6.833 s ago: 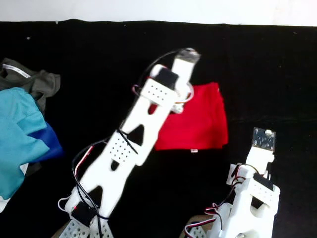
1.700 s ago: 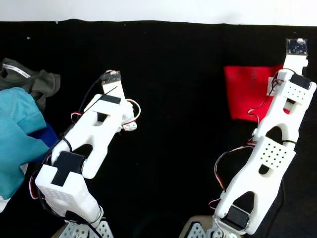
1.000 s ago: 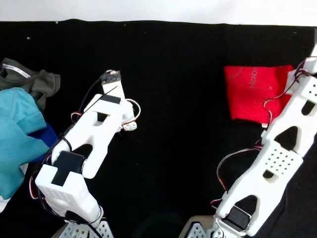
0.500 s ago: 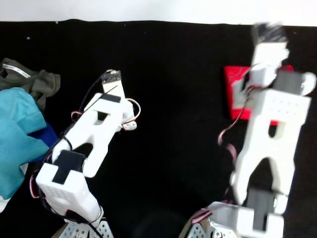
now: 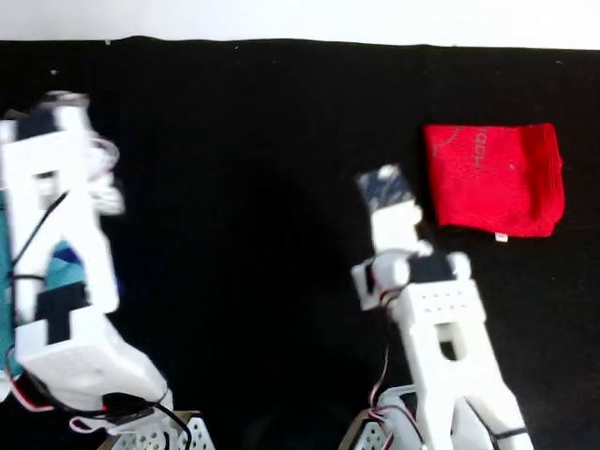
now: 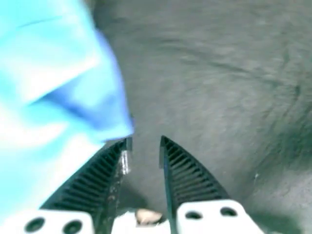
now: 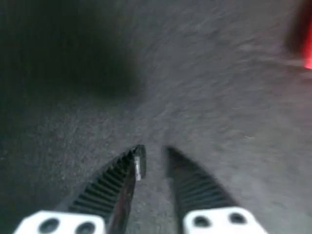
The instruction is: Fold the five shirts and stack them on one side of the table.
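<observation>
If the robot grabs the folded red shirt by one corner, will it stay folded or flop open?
The red shirt is soft cloth lying flat, so it would probably droop and come unfolded. It looks thin, so it is likely light. Pushed across the black table cover, it might bunch up rather than slide.

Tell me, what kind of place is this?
Probably a robotics test bench: a white left arm and right arm stand at a black-draped table, with a folded red shirt and a loose blue shirt.

Overhead view above the table (image 5: 281, 112); wrist views close, downward.
</observation>
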`<state>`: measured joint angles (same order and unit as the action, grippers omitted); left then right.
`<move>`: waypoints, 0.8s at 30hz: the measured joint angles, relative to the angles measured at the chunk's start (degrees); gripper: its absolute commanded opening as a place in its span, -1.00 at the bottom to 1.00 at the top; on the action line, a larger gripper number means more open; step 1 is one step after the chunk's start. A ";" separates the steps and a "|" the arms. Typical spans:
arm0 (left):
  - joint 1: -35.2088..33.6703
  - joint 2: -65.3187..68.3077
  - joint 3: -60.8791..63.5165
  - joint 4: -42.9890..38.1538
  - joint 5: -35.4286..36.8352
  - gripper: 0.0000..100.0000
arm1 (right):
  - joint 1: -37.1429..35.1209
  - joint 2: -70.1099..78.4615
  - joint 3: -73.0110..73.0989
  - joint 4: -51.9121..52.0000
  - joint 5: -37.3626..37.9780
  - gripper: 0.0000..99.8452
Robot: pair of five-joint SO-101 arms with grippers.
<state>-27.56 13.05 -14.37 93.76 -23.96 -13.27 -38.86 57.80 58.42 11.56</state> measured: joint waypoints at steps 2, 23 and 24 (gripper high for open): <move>-5.10 0.00 -4.48 3.52 -1.58 -0.78 | -1.85 -0.70 6.07 -4.31 -0.09 -0.91; -34.64 0.00 -9.85 6.24 -11.69 -0.57 | -6.86 -2.11 20.92 -18.46 -0.18 -0.90; -35.16 0.00 -9.85 6.24 -12.66 -0.57 | -6.86 -2.11 20.92 -18.46 -0.18 -0.90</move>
<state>-62.73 13.05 -24.22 100.00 -36.62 -20.13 -40.97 78.73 39.96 11.38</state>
